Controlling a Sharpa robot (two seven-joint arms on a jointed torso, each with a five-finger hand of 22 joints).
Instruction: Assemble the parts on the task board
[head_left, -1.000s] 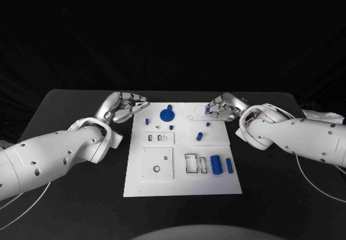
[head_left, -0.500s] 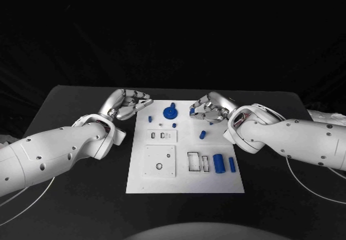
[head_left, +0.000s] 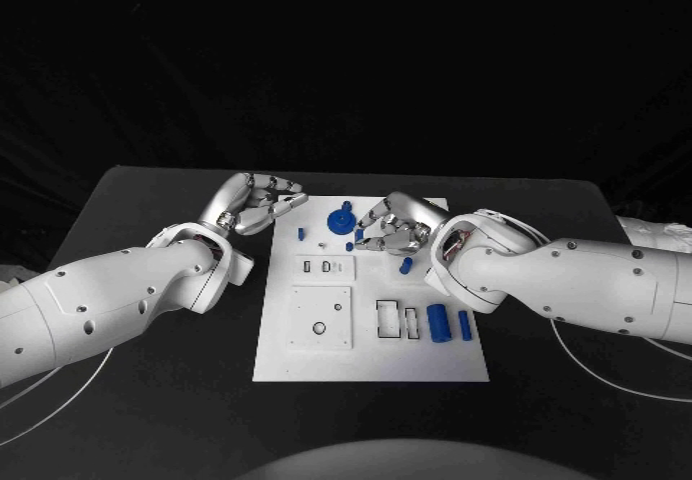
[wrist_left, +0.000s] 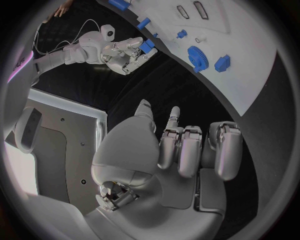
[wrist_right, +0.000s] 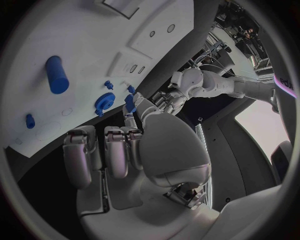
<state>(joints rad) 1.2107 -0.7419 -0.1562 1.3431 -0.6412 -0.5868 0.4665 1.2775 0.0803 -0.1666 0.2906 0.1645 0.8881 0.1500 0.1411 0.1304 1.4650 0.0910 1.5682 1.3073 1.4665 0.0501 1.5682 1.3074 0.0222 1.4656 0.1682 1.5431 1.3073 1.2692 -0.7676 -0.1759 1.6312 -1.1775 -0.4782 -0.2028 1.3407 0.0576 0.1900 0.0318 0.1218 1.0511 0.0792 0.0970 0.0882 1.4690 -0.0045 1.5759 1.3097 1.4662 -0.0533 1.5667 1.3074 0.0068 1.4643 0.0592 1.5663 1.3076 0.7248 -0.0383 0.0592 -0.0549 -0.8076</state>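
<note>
Head view: task board (head_left: 372, 360) sits mid-table (head_left: 144, 200). Blue gear (head_left: 342, 221) is at the board's far end and looks seated, though I can't confirm it. Two small pegs (head_left: 300, 234) are near it, and one short peg (head_left: 405, 266) lies mid-board. Two blue cylinders (head_left: 437, 325) lie loose at the near right beside open rectangular slots (head_left: 385, 318). The square plate section (head_left: 319, 319) has empty holes. Judging by that, most parts are still unplaced, so it's early in the task.

Left robot hand (head_left: 260, 203) hovers over the table just off the board's far left corner, fingers curled in, nothing visible in it. Right robot hand (head_left: 394, 228) is over the board's far end beside the gear.

Left wrist view: left robot hand (wrist_left: 181, 150) fingers are bent inward with nothing in them. Across the way, the right robot hand (wrist_left: 128, 54) pinches a small blue part (wrist_left: 147, 46).

Right wrist view: right robot hand (wrist_right: 134, 135) has the blue part (wrist_right: 130, 103) at its fingertips, close to the gear (wrist_right: 104, 102). Long cylinder (wrist_right: 56, 75) is loose on the board.
</note>
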